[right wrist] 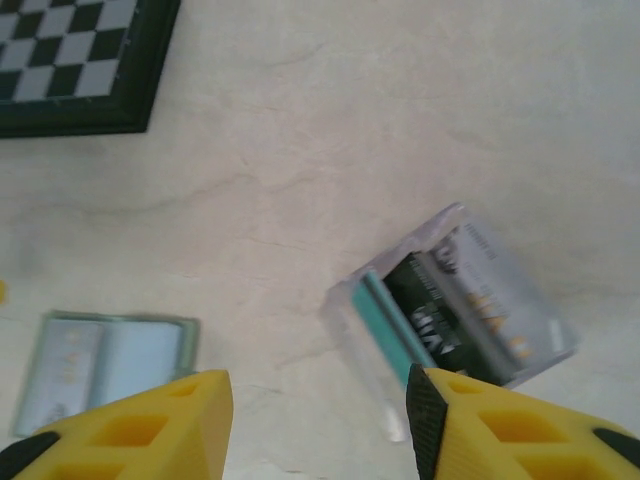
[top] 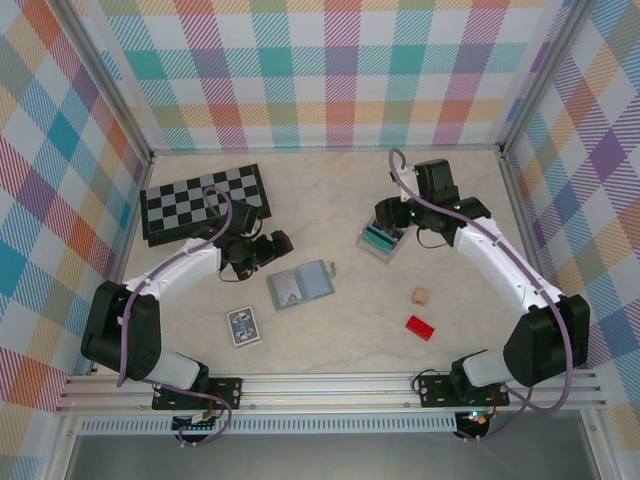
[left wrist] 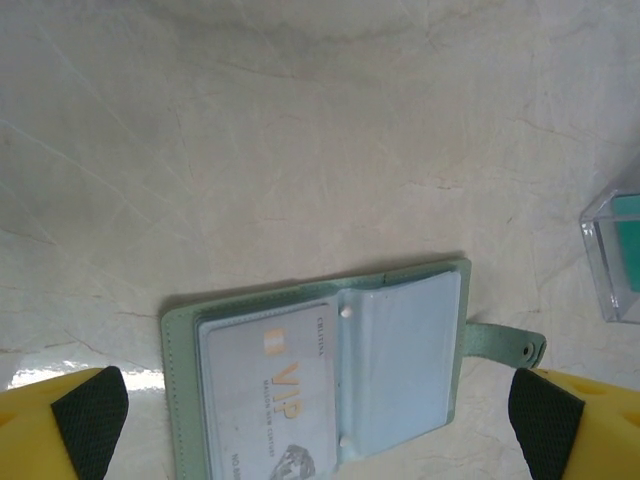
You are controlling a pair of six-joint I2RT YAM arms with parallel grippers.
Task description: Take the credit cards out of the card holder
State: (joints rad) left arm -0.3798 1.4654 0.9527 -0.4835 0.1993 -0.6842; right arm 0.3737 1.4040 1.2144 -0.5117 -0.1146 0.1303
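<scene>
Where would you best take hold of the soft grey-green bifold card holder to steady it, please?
Probably the narrow grey-green snap strap jutting from the empty-sleeve side of the card holder, pinched from above at that end. The holder lies open and flat, so its panels offer little to grip, and that end is clear of the pale VIP card.

Bare surface [top: 340, 190] lies free between the chessboard [top: 205, 203] and the clear tray [top: 382, 243]. The playing-card pack [top: 243, 326] lies near the open card holder [top: 301, 285]; the red block [top: 420, 327] is well apart.
</scene>
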